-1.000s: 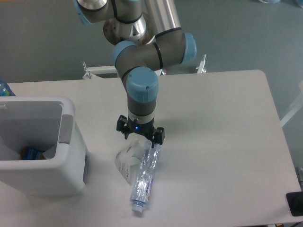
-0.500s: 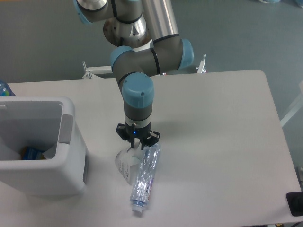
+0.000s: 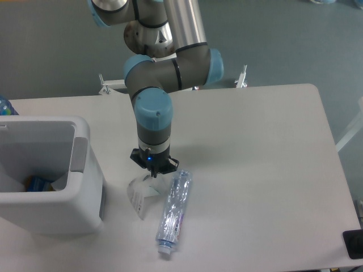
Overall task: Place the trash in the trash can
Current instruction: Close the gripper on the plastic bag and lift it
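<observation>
- Pale grey, smooth and matte, the rounded-corner tabletop (image 3: 255, 147) is seen from above against a dull grey-green floor (image 3: 57, 51).
- Beyond the table's far edge, a white metal bracket frame (image 3: 116, 85) is partly hidden behind the arm's base.
- A silver-and-grey jointed robot arm with light blue plastic caps (image 3: 154, 107) is posed pointing down over the table's middle.
- Its black two-finger gripper (image 3: 151, 173) is lowered onto the top of a crumpled white wrapper with small dark print (image 3: 139, 194); the fingers are seen drawn close together on the wrapper's upper edge, apparently pinching it, though the contact itself is small and partly hidden.
- The wrapper is thin, creased and translucent in places, and sits just left of a long flattened clear plastic bottle with a bluish label (image 3: 173, 209).
- The bottle is laid flat on the table, slanted, cap end towards the near edge, apart from the gripper.
- A boxy white plastic bin with rounded corners and a grey side panel (image 3: 79, 164) is set at the table's left, near the wrapper but not touching it; something blue and yellow (image 3: 38, 184) is glimpsed inside.
</observation>
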Motion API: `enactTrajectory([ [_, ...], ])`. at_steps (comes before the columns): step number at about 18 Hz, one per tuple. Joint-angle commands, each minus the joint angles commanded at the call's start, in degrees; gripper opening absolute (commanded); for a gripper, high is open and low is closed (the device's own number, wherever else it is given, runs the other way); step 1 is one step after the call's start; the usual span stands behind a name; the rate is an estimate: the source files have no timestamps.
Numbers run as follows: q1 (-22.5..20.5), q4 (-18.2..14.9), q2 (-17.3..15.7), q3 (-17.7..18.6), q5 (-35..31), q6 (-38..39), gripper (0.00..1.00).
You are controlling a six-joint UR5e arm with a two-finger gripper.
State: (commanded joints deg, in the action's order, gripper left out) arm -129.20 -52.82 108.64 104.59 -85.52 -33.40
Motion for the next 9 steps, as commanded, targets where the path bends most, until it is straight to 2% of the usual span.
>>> enactTrajectory([
  [2,0.3,-0.8,-1.2,0.0,0.5,-0.1,0.0],
  [5,-0.3,-0.6,-3.3,-0.6,6.8,-1.1,0.0],
  [9,-3.9,-0.5,-6.1,-3.4,13.6,-1.1,0.0],
])
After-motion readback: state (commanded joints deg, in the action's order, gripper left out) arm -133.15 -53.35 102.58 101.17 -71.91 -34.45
